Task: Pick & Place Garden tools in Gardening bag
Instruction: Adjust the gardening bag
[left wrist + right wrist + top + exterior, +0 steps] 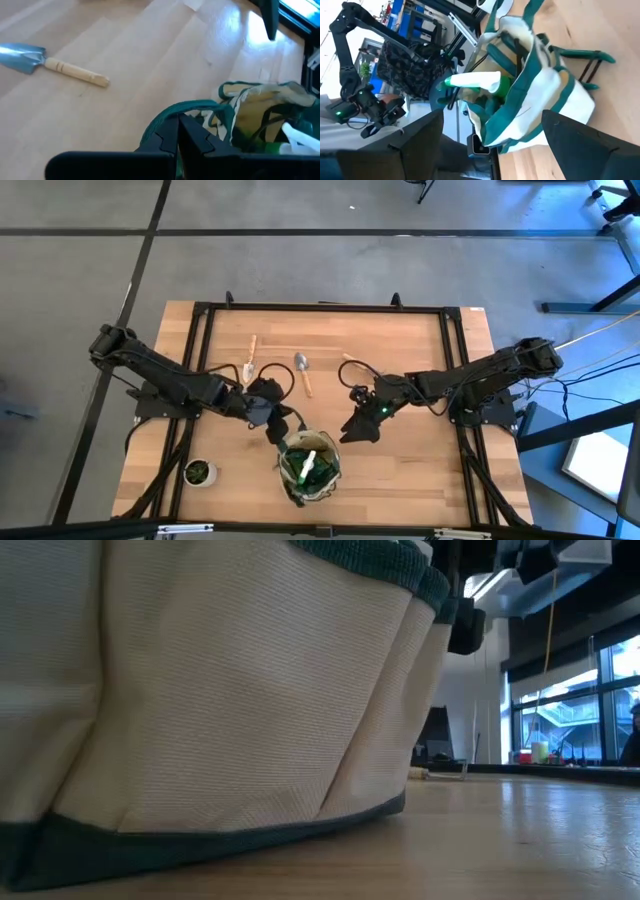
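The gardening bag stands upright on its base near the table's front edge. It fills the left of the low view. A green spray bottle with a white trigger sticks out of it. My left gripper is at the bag's far-left rim, shut on its green loop handle. My right gripper hovers open just right of the bag, its fingers spread wide in the right wrist view. Two wooden-handled trowels lie flat on the table behind the bag. My left gripper pinches the bag's green loop handle between its two shut fingers, coming from the table's left and slanting down. The fingers hide the exact spot of contact. The handle arches away from the fingers toward the bag's rim, and the bag stays on the table.
A small potted plant stands at the front left. One trowel also shows in the left wrist view. Dark cables loop above the table at the arms' wrists. Bare wood lies to the right of the bag.
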